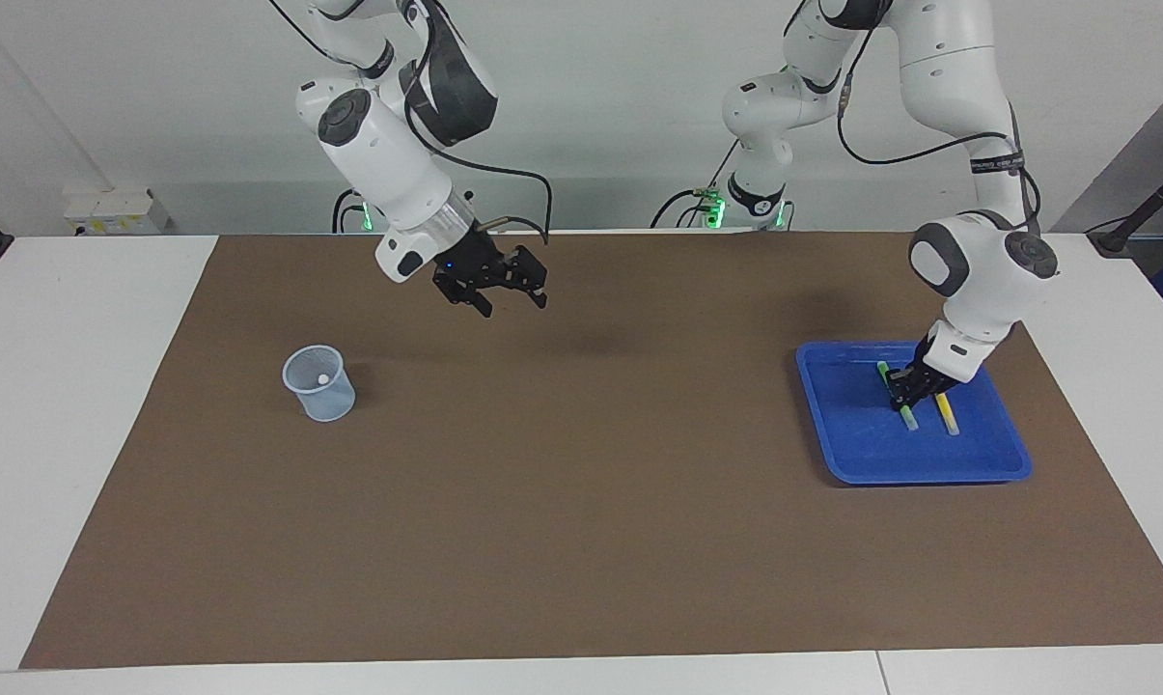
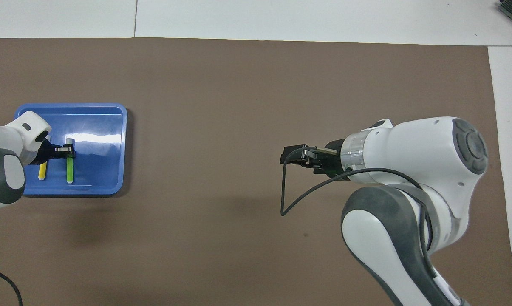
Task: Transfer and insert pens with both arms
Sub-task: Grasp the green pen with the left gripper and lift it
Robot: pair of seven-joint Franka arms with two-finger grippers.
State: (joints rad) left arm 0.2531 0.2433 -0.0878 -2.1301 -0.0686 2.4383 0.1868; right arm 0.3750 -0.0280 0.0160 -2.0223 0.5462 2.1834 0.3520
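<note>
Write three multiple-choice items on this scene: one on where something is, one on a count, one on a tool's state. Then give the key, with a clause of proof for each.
1. Where does the thin yellow pen lie?
A. In the translucent cup
B. In the shallow blue plastic tray
C. On the bare brown mat

2. How many pens show in the tray?
A. One
B. Two
C. Three

3. What is the state of the left arm's black two-finger tool?
A. Shut on the thin green pen
B. Open, high over the mat
C. Shut on the yellow pen

Key:
1 B, the yellow pen rests on the tray floor beside the green one.
2 B, only the green and yellow pens are visible there.
3 A, its fingertips pinch the green pen, down in the tray.

The right arm's black tool hangs open over the mat.
</note>
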